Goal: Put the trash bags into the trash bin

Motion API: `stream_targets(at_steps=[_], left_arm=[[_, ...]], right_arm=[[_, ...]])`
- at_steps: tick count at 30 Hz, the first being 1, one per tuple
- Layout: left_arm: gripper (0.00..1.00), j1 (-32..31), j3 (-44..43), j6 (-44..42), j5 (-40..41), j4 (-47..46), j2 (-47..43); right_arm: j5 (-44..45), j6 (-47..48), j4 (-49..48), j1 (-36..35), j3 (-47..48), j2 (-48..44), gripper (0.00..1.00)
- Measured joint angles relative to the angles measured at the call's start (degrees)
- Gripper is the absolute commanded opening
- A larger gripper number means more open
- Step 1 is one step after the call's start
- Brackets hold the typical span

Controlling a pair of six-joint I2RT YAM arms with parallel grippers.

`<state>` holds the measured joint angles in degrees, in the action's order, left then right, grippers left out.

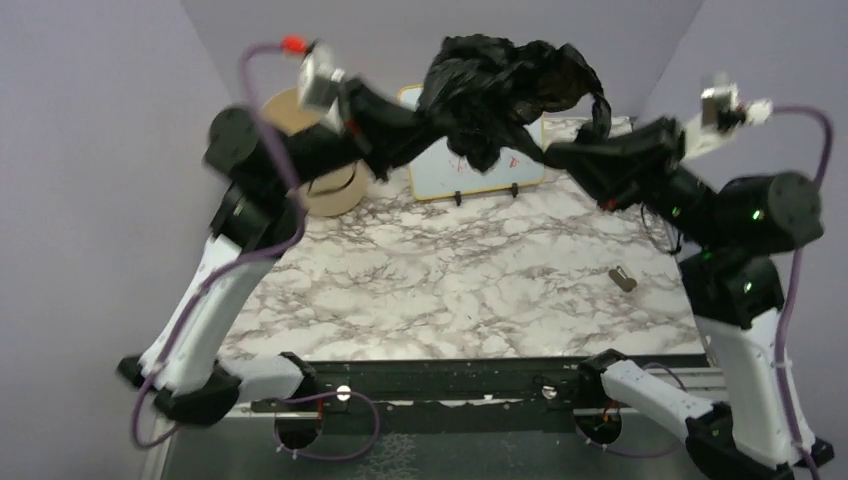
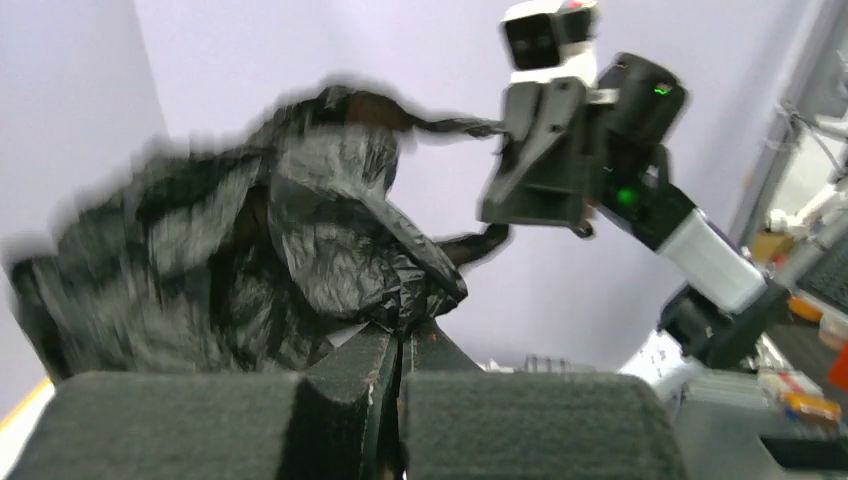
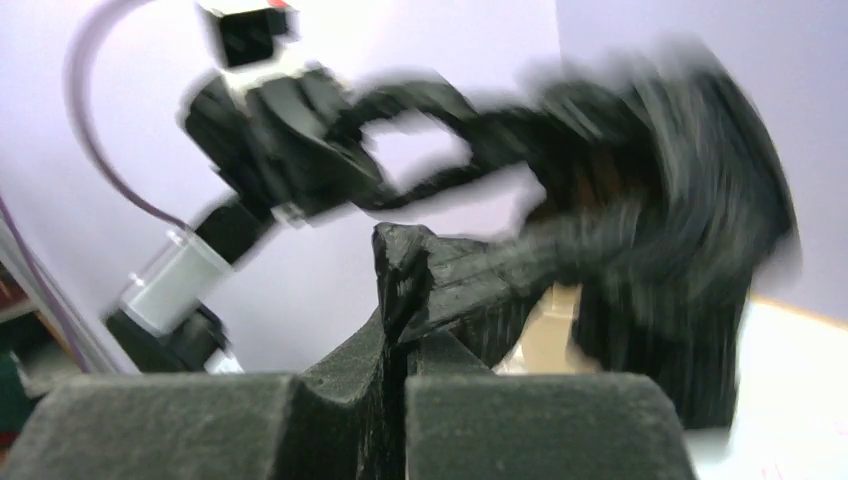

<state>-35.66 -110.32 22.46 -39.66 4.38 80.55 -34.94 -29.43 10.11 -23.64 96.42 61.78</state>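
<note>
A crinkly black trash bag (image 1: 500, 85) hangs in the air over the back of the table, stretched between both grippers. My left gripper (image 1: 425, 125) is shut on the bag's left edge; in the left wrist view the bag (image 2: 250, 250) bunches out of the closed left gripper (image 2: 405, 335). My right gripper (image 1: 550, 155) is shut on the bag's right edge, and the right wrist view shows a twisted strip of bag (image 3: 650, 200) pinched in the right gripper (image 3: 400, 330). The beige trash bin (image 1: 340, 192) stands at the back left, mostly hidden behind my left arm. A sliver of the bin (image 3: 555, 330) shows under the bag.
A whiteboard (image 1: 440, 175) with red writing stands at the back, behind the hanging bag. A small dark object (image 1: 622, 279) lies on the marble tabletop (image 1: 450, 290) near my right arm. Purple walls close in the left, right and back sides.
</note>
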Motion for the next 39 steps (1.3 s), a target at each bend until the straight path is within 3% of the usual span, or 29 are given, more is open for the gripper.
stream_targets(at_steps=[3, 6, 8, 10, 11, 13, 15, 18, 19, 21, 22, 24, 26, 28, 31, 33, 36, 39], left_arm=[[0.0, -0.5, 24.0, -0.9, 1.0, -6.8, -17.6], [0.0, -1.0, 51.6, 2.6, 4.6, -14.3, -27.3], [0.0, -1.1, 69.4, 8.6, 6.1, -16.7, -22.9], [0.0, -1.2, 78.1, 12.2, 6.8, -13.0, -13.2], [0.0, -1.5, 79.8, 13.1, 6.9, -6.8, -8.6], [0.0, -2.5, 76.1, 12.2, 7.0, 1.0, -7.5], [0.0, -3.3, 63.7, 9.0, 7.4, 6.7, -7.0], [0.0, -3.3, 32.5, 2.7, 8.0, 8.3, -3.9], [0.0, -3.3, 23.5, 1.5, 8.1, 8.0, -3.1], [0.04, -3.3, 14.2, -0.8, 8.3, 2.7, -4.7], [0.04, -3.5, 14.2, -1.6, 8.7, -0.3, -7.6], [0.01, -3.7, 23.5, -2.8, 9.8, -7.2, -18.3], [0.0, -4.2, 38.4, -2.3, 11.5, -13.6, -29.2], [0.0, -4.3, 51.8, -0.8, 13.4, -18.0, -34.1], [0.0, -4.5, 72.5, 5.2, 16.1, -19.4, -27.5], [0.0, -4.4, 81.6, 8.4, 17.7, -11.6, -16.0], [0.0, -4.8, 80.8, 8.1, 18.1, 0.7, -12.9], [0.02, -5.1, 59.1, 4.0, 18.0, 8.2, -12.0]], right_arm=[[3.4, -0.3, -1.9, -0.3, -20.2, -12.9, 0.01], [5.0, -3.4, -2.0, -0.3, -42.7, -12.2, 0.01], [6.3, -6.3, 2.4, -0.2, -55.3, -4.9, 0.01], [8.0, -7.3, 10.5, 0.0, -60.6, -1.3, 0.02], [8.5, -7.3, 14.0, 0.0, -59.8, -1.4, 0.02], [9.0, -5.6, 18.6, -0.1, -49.2, -0.4, 0.02], [8.9, -2.8, 18.3, -0.1, -31.6, 4.0, 0.02], [8.5, 1.2, 17.0, 0.0, -4.3, 9.9, 0.04], [8.3, 2.4, 14.1, 0.1, 1.5, 10.2, 0.05], [8.0, 4.2, 7.6, 0.1, 3.5, 5.6, 0.07], [7.9, 5.2, 4.2, 0.1, -0.5, -0.1, 0.07], [8.4, 6.1, 0.8, 0.1, -10.6, -9.9, 0.03], [9.7, 6.0, -2.9, 0.0, -23.6, -19.3, 0.01], [10.9, 4.7, -3.1, -0.1, -36.9, -21.5, 0.01], [11.8, 2.1, 2.0, 0.0, -53.4, -10.0, 0.01], [12.0, 0.8, 9.6, 0.3, -59.3, -1.5, 0.02], [11.6, 1.0, 18.2, 0.3, -53.5, -1.8, 0.02], [10.8, 3.8, 18.6, 0.1, -30.6, 0.1, 0.02]])
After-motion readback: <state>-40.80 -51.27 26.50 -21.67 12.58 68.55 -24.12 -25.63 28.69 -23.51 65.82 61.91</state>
